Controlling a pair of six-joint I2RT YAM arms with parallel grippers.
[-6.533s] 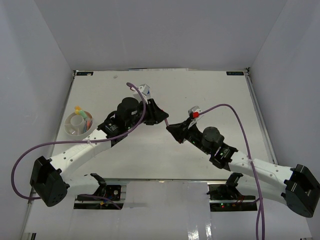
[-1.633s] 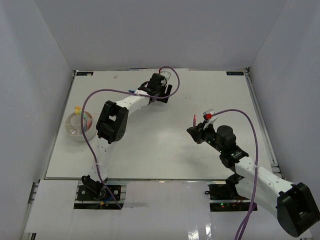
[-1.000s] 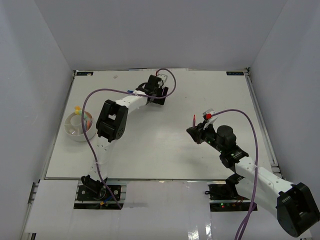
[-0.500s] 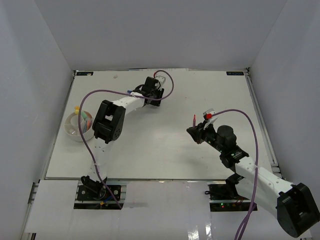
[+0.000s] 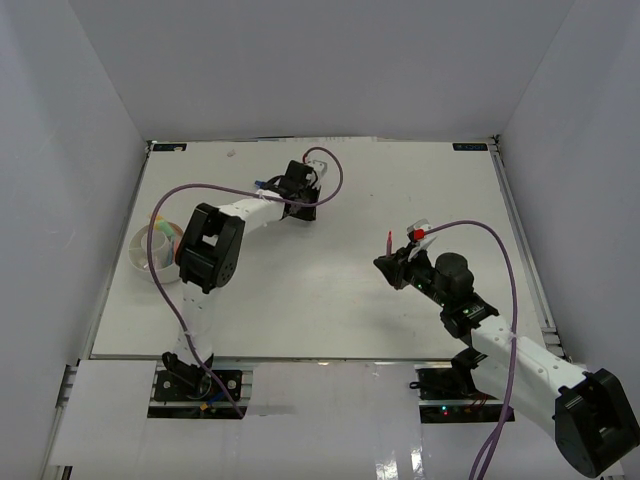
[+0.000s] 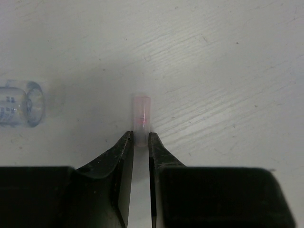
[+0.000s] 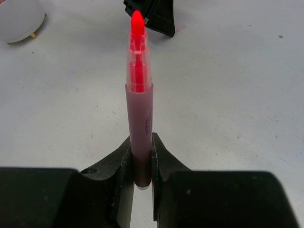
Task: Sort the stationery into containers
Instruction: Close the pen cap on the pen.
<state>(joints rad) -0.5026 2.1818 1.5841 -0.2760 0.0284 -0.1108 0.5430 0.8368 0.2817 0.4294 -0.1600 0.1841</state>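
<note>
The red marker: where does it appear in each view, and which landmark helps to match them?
Top external: the red marker stands right of centre, held in the right gripper.
Right wrist: in the middle, upright, red tip uppermost.
Left wrist: not in it.
Landmark: the white dish, left edge of the top view, top left corner of the right wrist view.
</note>
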